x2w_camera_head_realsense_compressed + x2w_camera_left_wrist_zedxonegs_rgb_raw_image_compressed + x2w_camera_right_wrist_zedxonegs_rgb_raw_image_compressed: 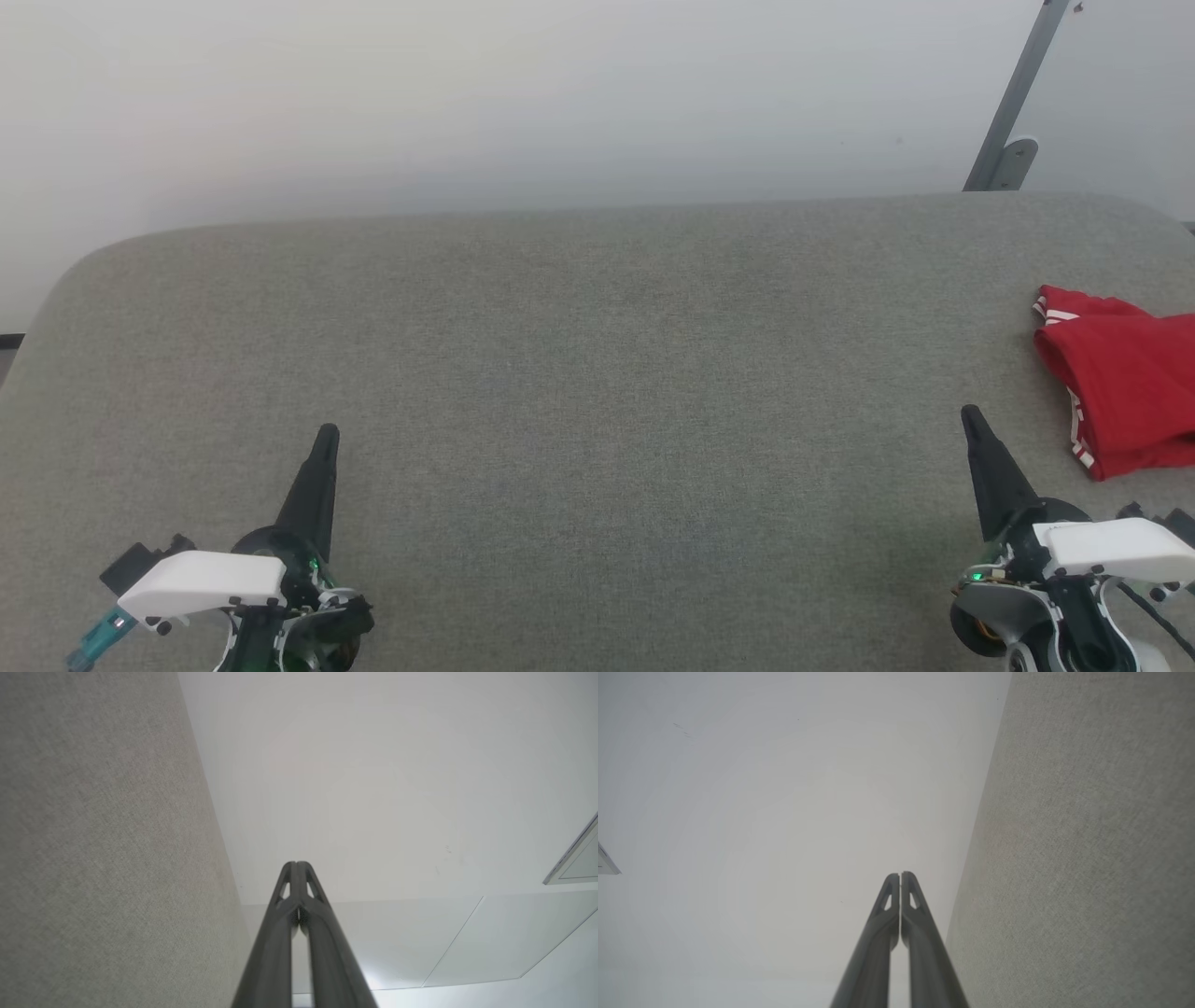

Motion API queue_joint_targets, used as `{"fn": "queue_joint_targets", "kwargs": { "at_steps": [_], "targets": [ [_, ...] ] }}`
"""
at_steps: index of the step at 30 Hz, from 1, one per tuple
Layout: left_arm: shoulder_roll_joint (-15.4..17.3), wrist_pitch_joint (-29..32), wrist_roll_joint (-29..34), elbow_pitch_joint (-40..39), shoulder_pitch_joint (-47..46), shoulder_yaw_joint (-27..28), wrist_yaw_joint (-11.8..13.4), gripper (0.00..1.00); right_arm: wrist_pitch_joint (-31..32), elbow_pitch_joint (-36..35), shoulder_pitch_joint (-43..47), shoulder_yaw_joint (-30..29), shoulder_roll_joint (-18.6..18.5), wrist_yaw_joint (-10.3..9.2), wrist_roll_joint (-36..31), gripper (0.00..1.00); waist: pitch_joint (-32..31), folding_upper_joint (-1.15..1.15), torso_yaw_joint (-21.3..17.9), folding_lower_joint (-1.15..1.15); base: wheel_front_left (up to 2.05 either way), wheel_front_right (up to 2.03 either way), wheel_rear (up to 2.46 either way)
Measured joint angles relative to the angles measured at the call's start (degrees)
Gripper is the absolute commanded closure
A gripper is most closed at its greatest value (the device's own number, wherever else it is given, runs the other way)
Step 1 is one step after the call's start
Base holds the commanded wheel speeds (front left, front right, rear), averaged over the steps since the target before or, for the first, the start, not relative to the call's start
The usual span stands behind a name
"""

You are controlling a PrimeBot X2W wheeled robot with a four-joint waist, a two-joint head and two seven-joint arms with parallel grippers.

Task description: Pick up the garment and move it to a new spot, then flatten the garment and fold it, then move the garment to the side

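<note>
**Garment far right, nearest the right gripper**

Head view: at the far right of the table (597, 373), cut by the frame edge, lies the garment (1125, 383) in red layers. Just right of and slightly beyond the right gripper (971, 415); well apart from the left gripper (327, 431). Striped trim faces that pincer, running far to near; full long axis hidden. Fits either awaiting pickup or already set aside.

Left wrist view: fingers pressed together, empty.

Right wrist view: likewise together, nothing between.
</note>
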Motion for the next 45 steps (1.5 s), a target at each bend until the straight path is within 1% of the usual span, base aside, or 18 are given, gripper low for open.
{"fn": "queue_joint_targets", "kwargs": {
  "at_steps": [45],
  "targets": [
    [-0.01,0.0,0.0,0.0,-0.01,-0.02,0.0,1.0,0.04,-0.02,0.01,0.01,0.0,-0.01,0.0,1.0,0.0,0.0,0.0,0.0,0.0,0.0,0.0]
  ]
}}
